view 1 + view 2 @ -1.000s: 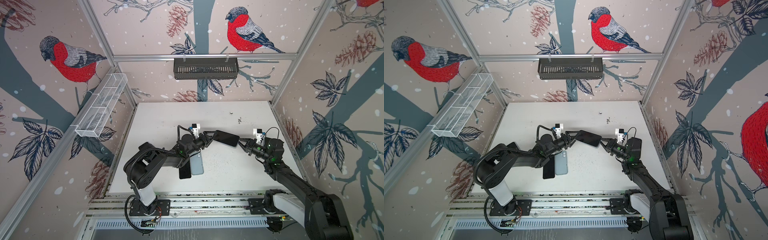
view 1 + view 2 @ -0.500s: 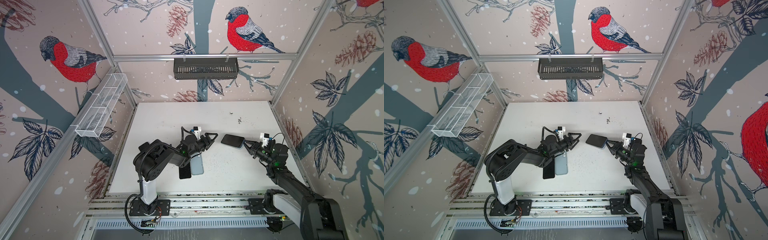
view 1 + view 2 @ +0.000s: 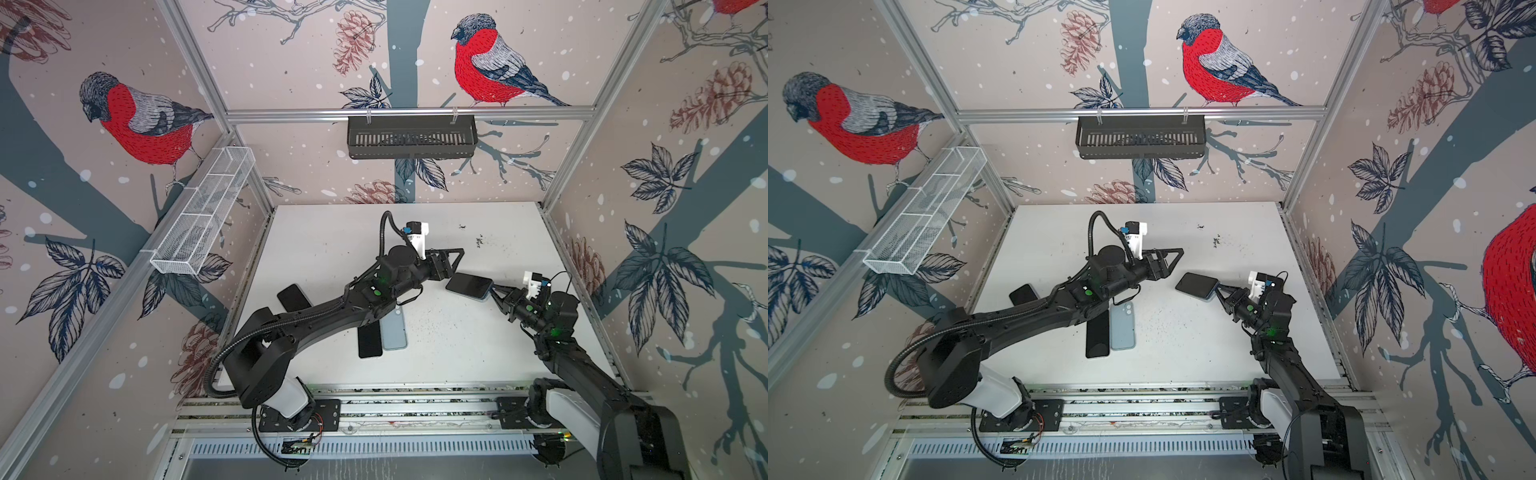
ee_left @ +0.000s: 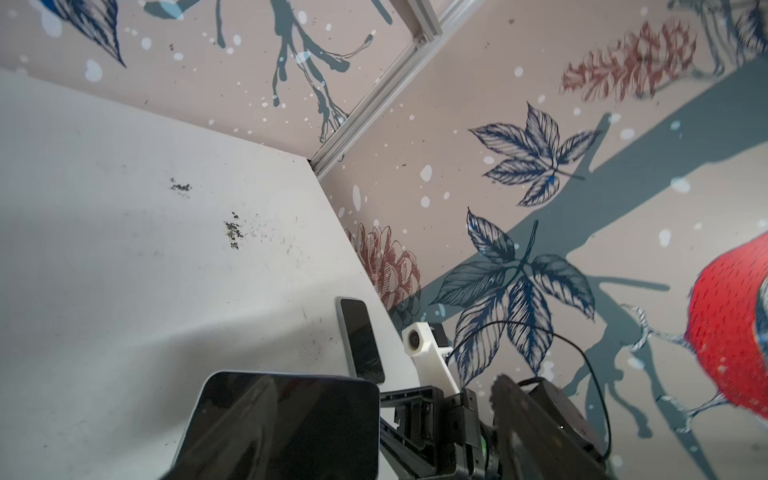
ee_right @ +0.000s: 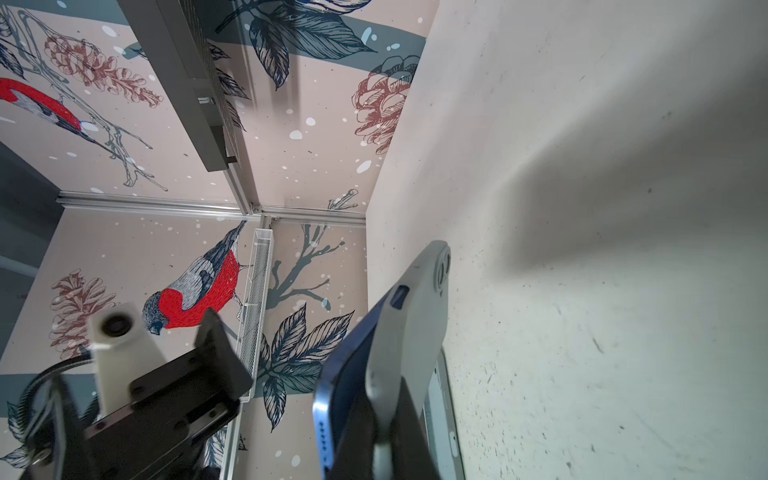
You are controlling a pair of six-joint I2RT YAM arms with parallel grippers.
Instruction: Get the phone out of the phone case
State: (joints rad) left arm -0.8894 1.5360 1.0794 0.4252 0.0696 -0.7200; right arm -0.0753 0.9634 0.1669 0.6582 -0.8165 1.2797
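Right wrist view: we log right gripper (image 5: pixel 382 390) pinching phone case (image 5: pixel 419 307), phone (image 5: pixel 349 357) seated inside; left gripper (image 3: pixel 455 264) spread, empty. 1 step left: extraction.

Blue phone (image 5: pixel 347 374), grey case (image 5: pixel 415 328), white table (image 3: pixel 332 249), red-breasted bird wallpaper (image 3: pixel 482 70)

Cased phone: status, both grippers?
Right gripper shut on cased phone, off the table. Left gripper open, not touching it. Black phone and pale blue item under left arm, not in the way.

Far half of bench (image 3: pixel 332 232) bare, passable. Near centre: black phone (image 3: pixel 370 343) and pale phone (image 3: pixel 395 334) lie flat beneath left arm (image 3: pixel 332 307).
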